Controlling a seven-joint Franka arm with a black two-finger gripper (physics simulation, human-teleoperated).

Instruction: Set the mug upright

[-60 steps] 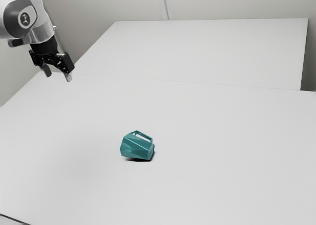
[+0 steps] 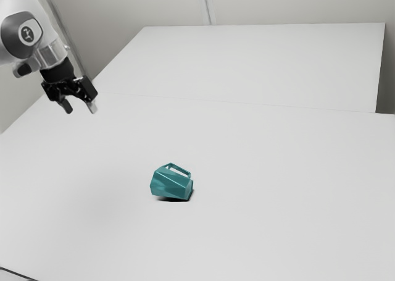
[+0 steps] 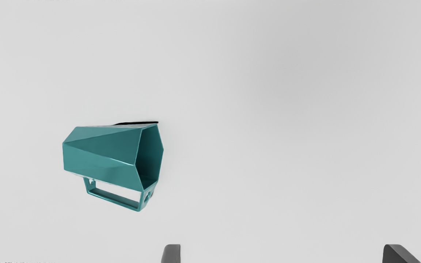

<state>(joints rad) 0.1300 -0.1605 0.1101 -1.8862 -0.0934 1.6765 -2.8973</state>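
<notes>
Jaws wide apart, the black two-finger gripper [image 2: 81, 110] has come lower and nearer the faceted teal mug [image 2: 171, 184], which lies on its side as before.

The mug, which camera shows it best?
The wrist view, because it shows the mug closer, looking into its mouth and through its handle. The exterior view shows its outside and handle, farther off, lying sideways on the table.
</notes>
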